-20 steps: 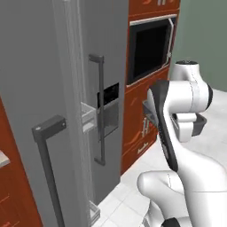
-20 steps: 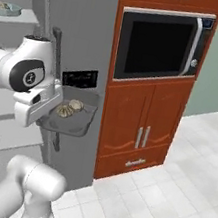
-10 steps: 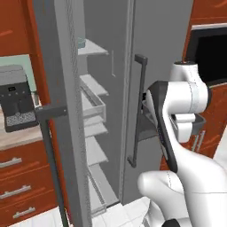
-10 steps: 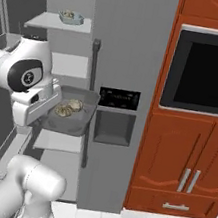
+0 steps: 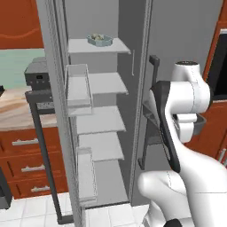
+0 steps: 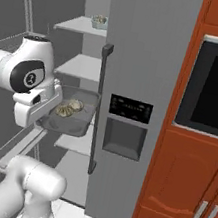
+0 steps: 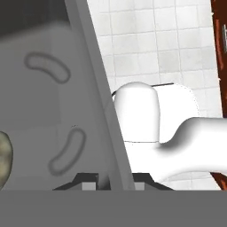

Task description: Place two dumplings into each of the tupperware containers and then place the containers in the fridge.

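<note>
Right base view shows one tub [image 6: 99,22] with dumplings already on the fridge's [image 6: 141,51] top shelf [image 6: 77,24]. The dark grey tub [image 6: 71,117], holding two dumplings [image 6: 70,106], hangs clamped by its rim in the gripper [image 7: 111,181] (jaws nearly closed on the wall), beside the open fridge; shelving it is what's left.

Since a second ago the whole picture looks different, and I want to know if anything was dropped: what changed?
The base drove, swinging both base views from the fridge's door front and microwave to its open interior. Nothing was let go: the dark grey container, with dumplings in it, stays gripped by the fingers at its rim. The light blue-grey container stays on the top shelf.
</note>
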